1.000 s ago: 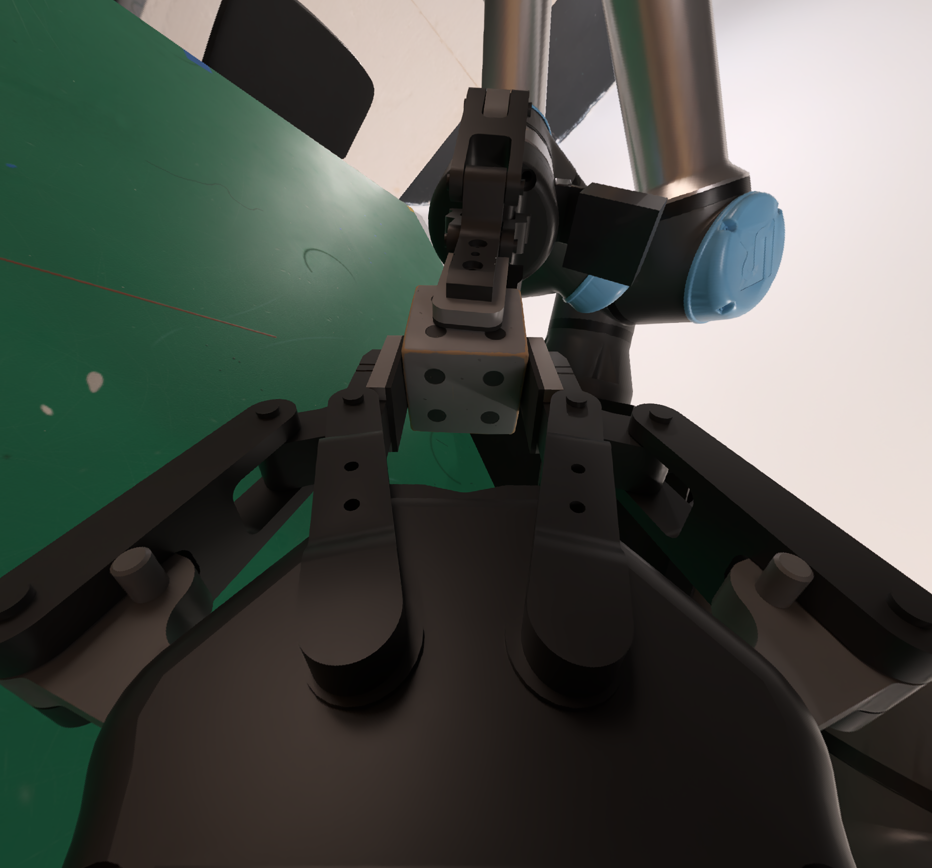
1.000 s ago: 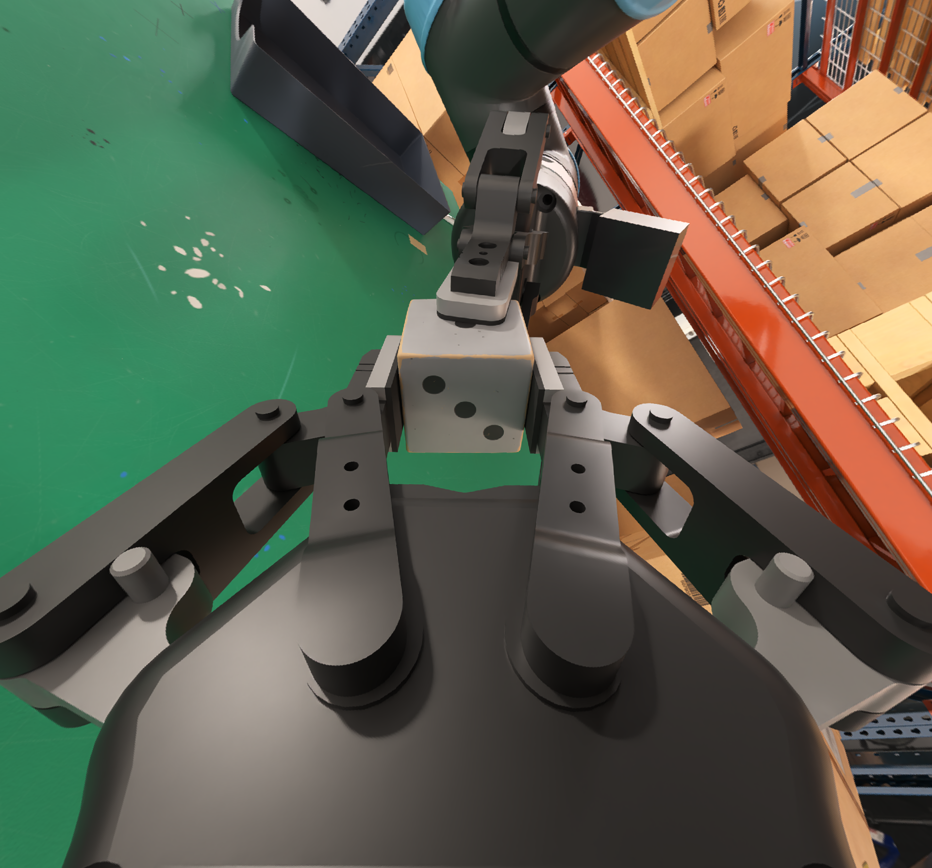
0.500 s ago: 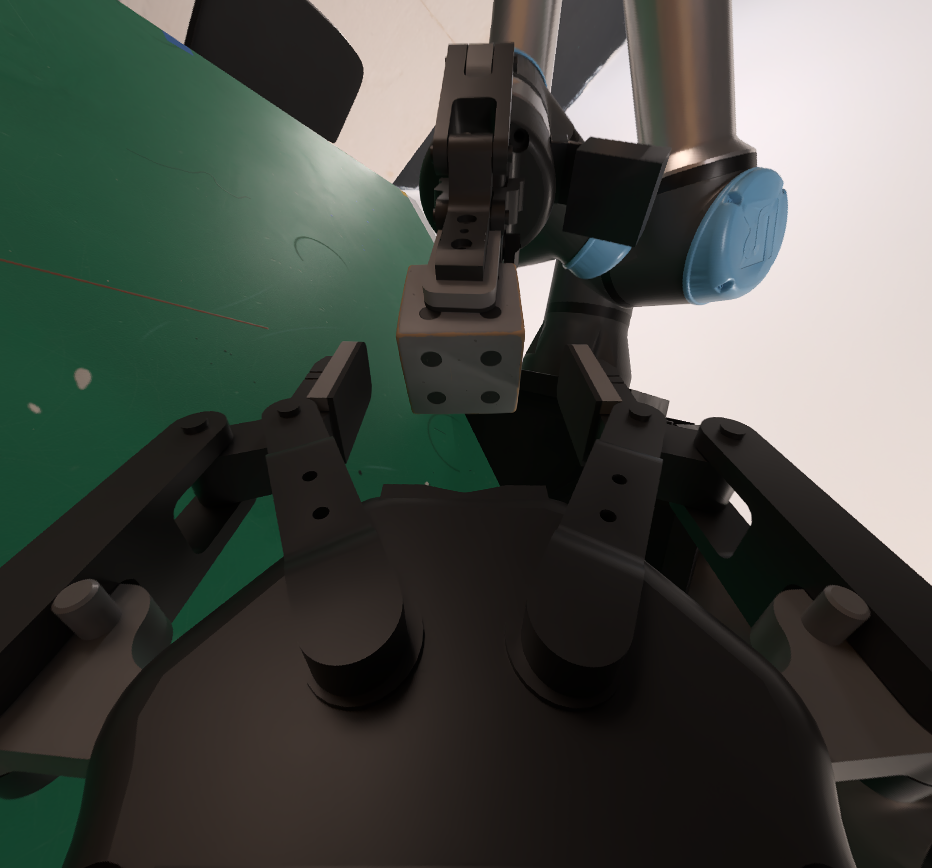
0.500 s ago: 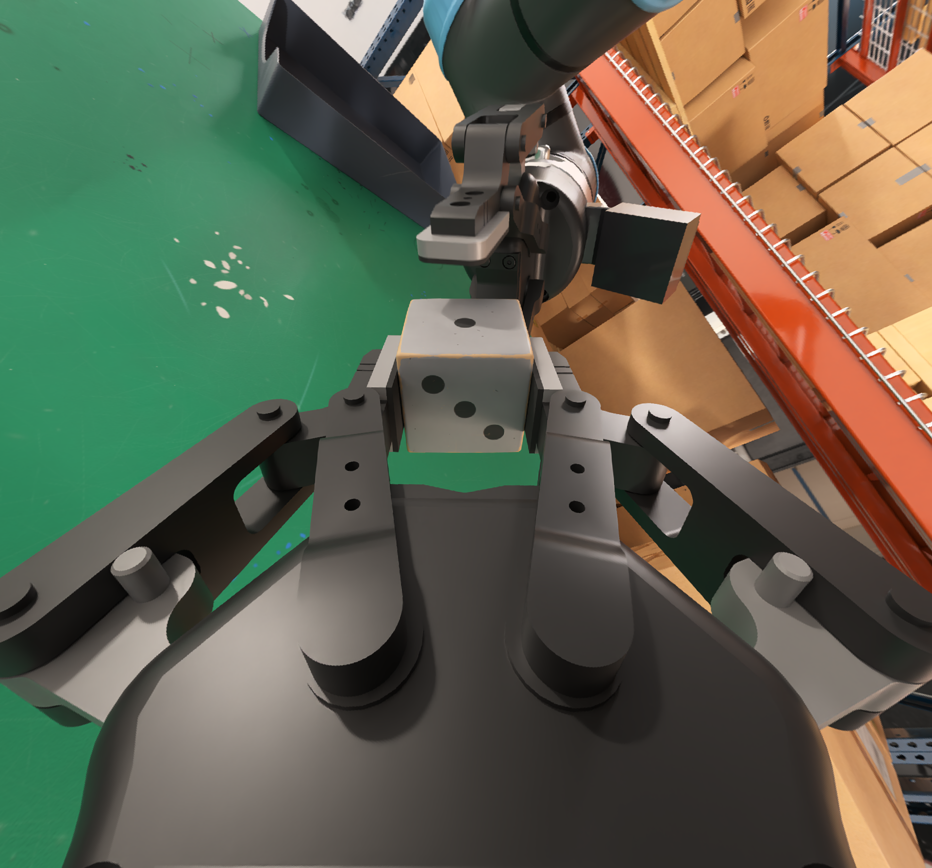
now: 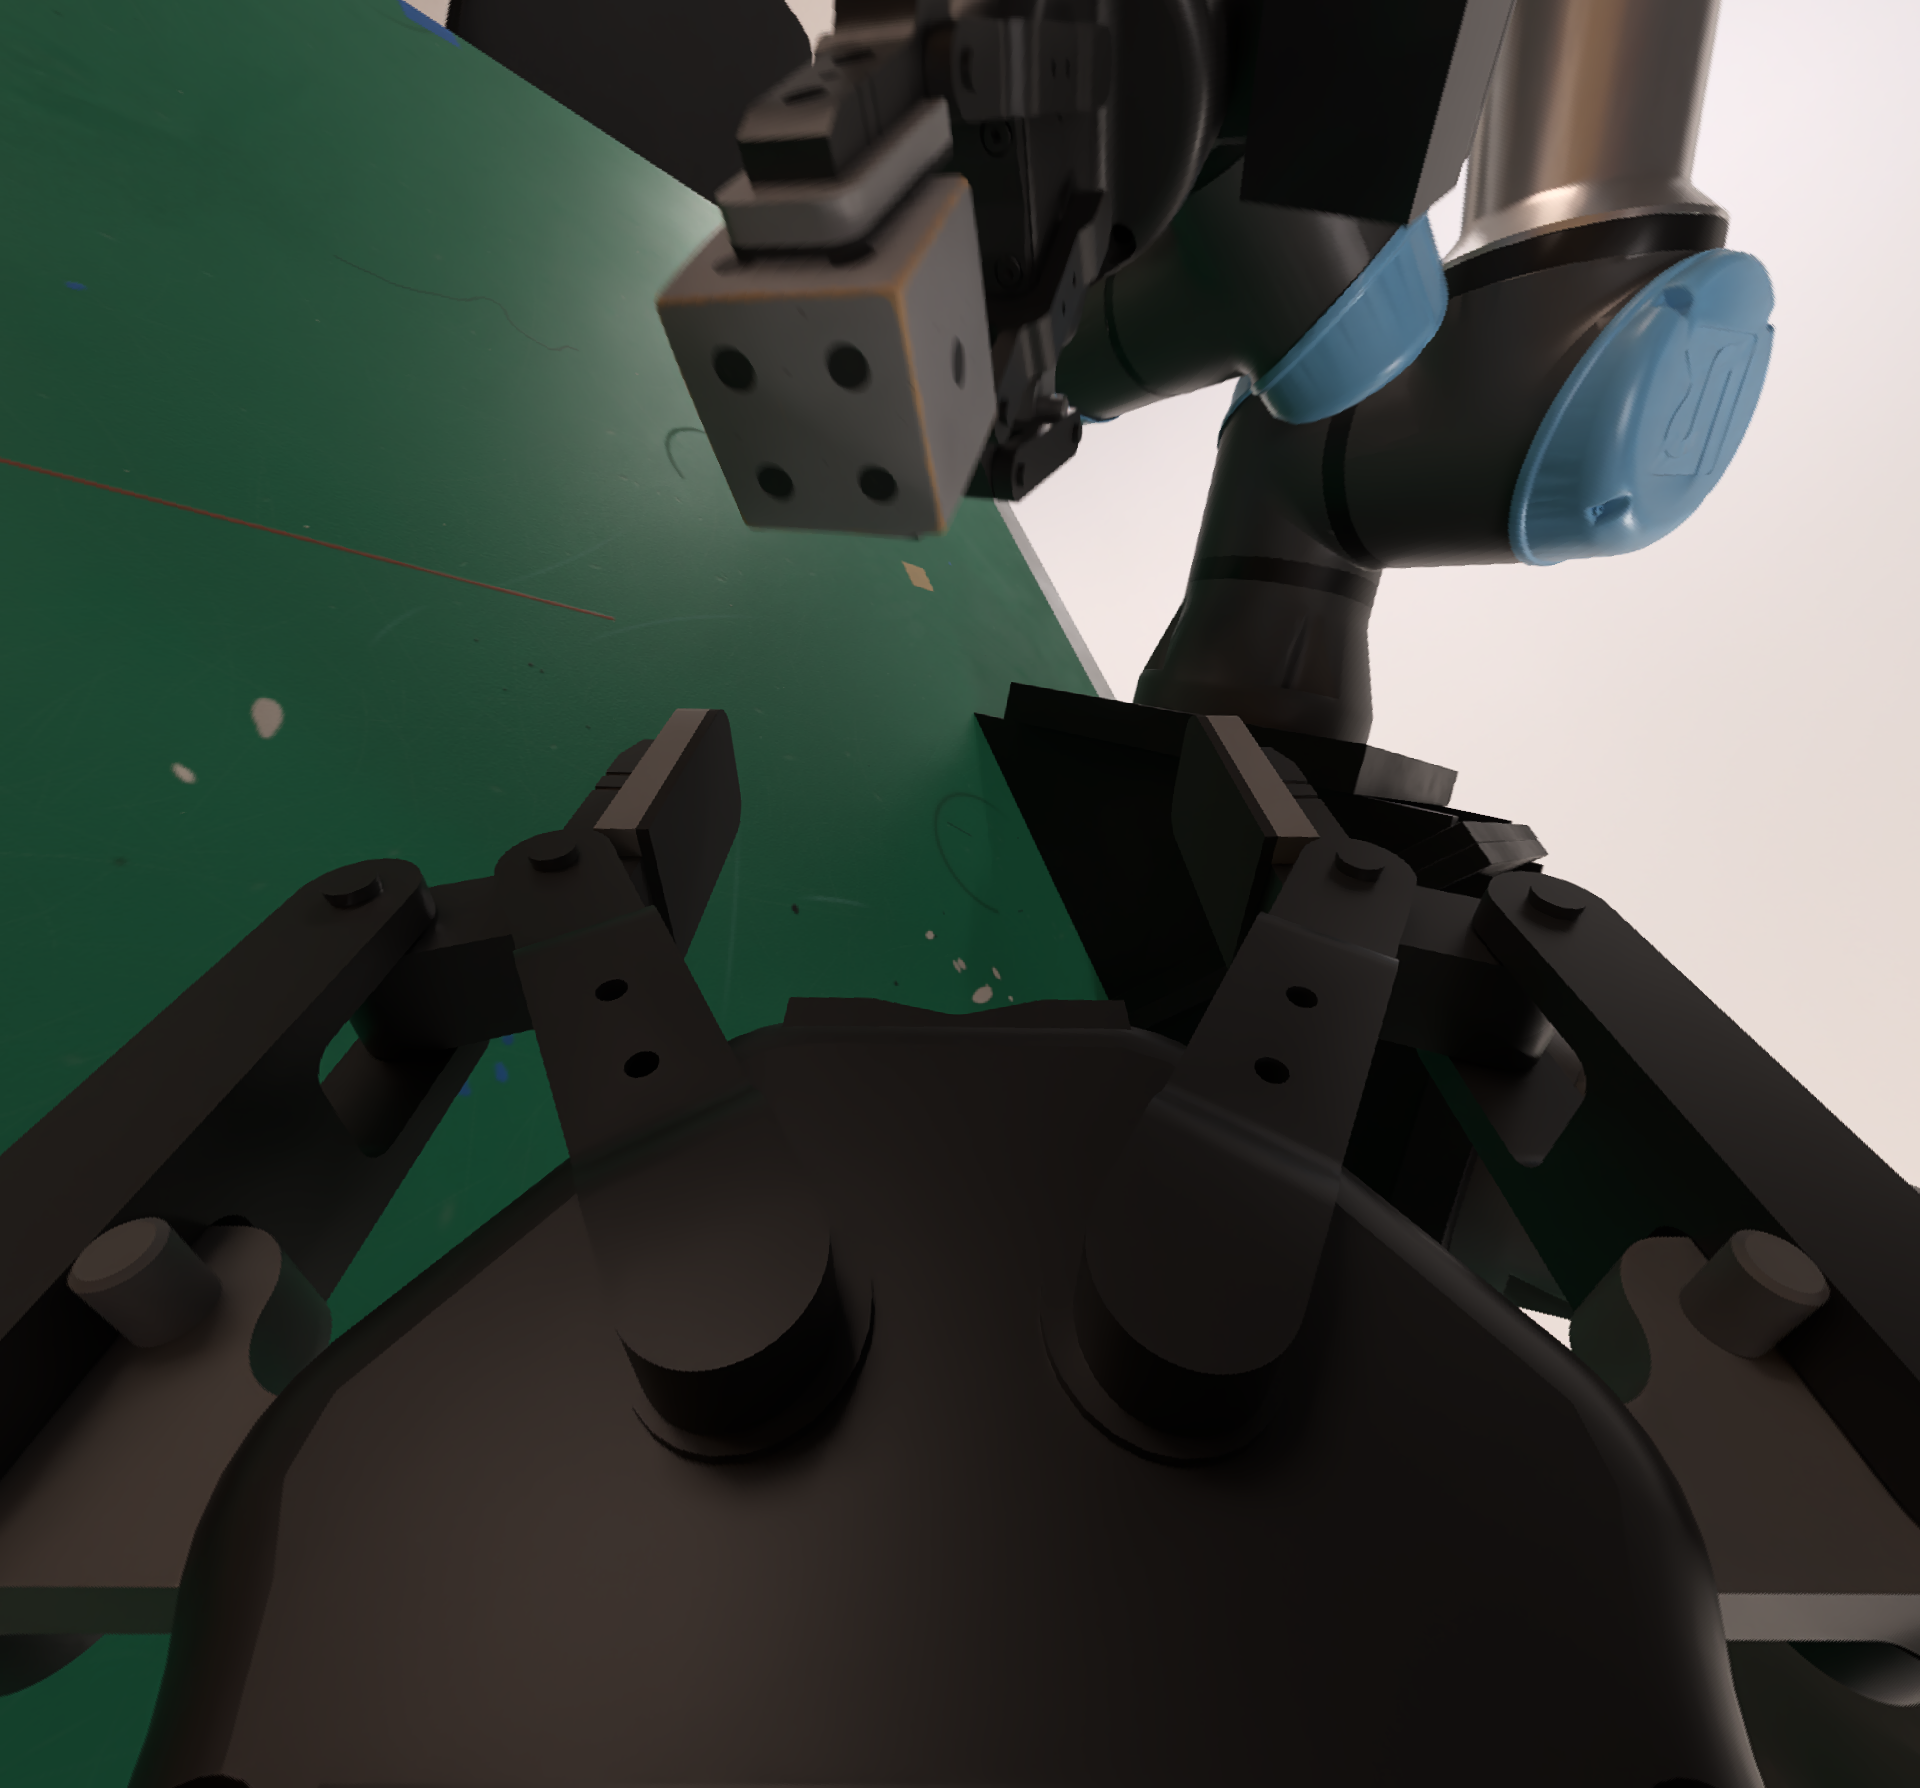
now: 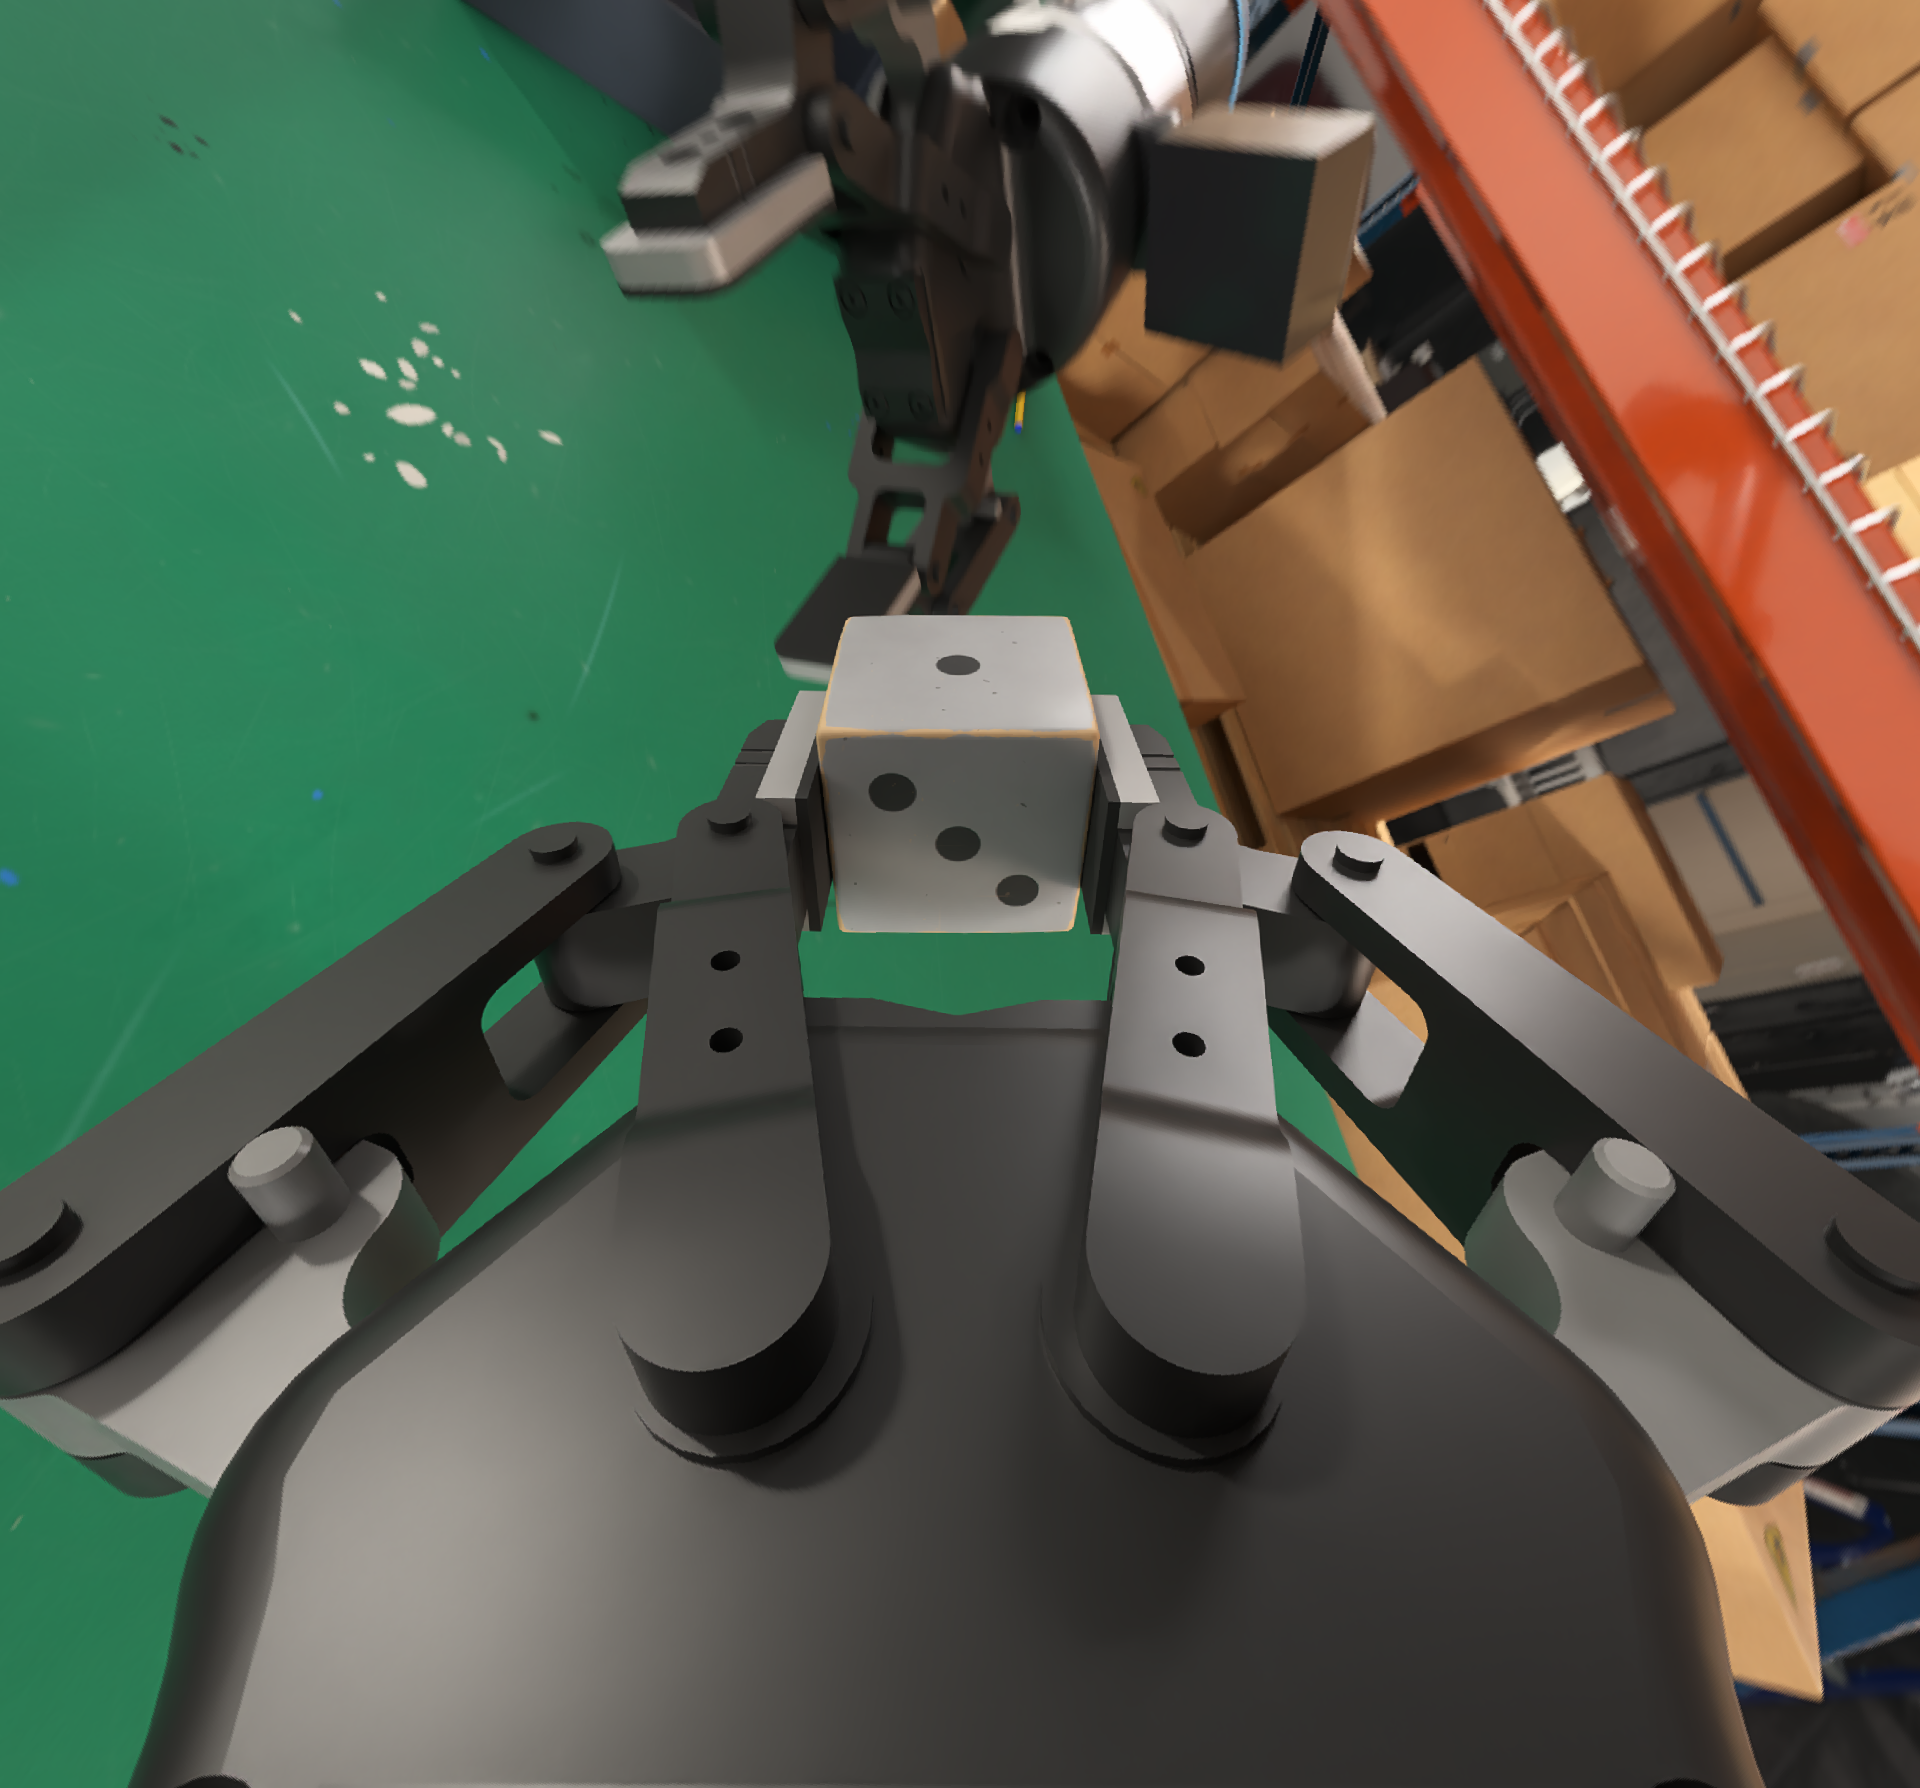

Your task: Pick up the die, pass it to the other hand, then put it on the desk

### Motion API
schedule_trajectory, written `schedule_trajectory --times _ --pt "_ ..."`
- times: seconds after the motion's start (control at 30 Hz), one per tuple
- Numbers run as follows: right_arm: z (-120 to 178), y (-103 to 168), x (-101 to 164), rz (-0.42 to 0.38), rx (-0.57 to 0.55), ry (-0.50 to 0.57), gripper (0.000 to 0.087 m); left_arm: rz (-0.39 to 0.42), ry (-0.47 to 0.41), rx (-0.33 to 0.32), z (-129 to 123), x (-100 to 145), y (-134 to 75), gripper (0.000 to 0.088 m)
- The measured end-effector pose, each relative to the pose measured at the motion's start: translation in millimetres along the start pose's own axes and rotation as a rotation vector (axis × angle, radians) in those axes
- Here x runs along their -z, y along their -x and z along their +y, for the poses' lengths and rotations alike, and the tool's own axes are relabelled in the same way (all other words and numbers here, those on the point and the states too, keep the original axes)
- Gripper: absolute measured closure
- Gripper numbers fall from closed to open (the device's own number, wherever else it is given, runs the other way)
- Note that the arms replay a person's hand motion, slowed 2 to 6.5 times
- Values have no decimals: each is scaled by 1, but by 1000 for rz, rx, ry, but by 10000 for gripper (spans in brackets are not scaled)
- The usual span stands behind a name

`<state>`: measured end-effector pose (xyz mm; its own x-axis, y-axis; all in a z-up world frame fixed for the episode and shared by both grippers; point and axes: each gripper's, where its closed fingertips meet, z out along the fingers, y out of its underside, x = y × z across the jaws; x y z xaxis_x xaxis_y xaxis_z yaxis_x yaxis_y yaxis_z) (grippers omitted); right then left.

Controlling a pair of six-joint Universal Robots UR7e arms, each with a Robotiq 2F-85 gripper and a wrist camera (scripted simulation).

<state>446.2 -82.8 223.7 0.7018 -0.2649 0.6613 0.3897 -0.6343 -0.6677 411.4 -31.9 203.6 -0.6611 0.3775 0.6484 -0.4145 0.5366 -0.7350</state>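
Note:
The die (image 6: 956,803) is a pale grey cube with black pips. My right gripper (image 6: 956,813) is shut on it, one pad on each side, above the green desk (image 6: 260,647). In the left wrist view the die (image 5: 821,388) hangs up ahead in the right gripper's fingers (image 5: 821,180), above the desk (image 5: 312,388). My left gripper (image 5: 966,803) is open and empty, below and apart from the die. In the right wrist view the left gripper shows beyond the die, its jaws spread wide, one fingertip (image 6: 707,232) high and one fingertip (image 6: 842,616) just behind the die.
A dark grey bin (image 6: 561,3) stands on the desk at the back. Cardboard boxes (image 6: 1403,595) and an orange rack beam (image 6: 1621,367) lie past the desk's right edge. The right arm's blue-capped joint (image 5: 1642,408) fills the upper right of the left wrist view. White specks (image 6: 416,408) mark the desk.
My left gripper, which held the die together with the right one, has opened fully and drawn back. The die stays in my right gripper, which has pulled away from the left.

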Motion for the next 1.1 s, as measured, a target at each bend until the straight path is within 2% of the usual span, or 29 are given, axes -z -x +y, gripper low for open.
schedule_trajectory --times 0.13,0.3,0.53,0.67,0.9,1.1 --pt "21 -11 14 -24 -65 98 491 -28 -5 -14 -1 4 0 149" --pt "50 -17 37 -97 -195 215 491 -44 -27 -35 -5 11 -4 179" --pt "93 -17 71 -189 -360 368 491 -69 -65 -78 -13 20 -11 205" --pt "119 -13 89 -222 -394 465 491 -92 -81 -111 -16 26 -15 215" --pt "162 -5 110 -262 -392 612 491 -136 -107 -172 -22 34 -21 222" --pt "185 12 117 -357 -437 689 491 -164 -137 -227 -27 40 -27 223"
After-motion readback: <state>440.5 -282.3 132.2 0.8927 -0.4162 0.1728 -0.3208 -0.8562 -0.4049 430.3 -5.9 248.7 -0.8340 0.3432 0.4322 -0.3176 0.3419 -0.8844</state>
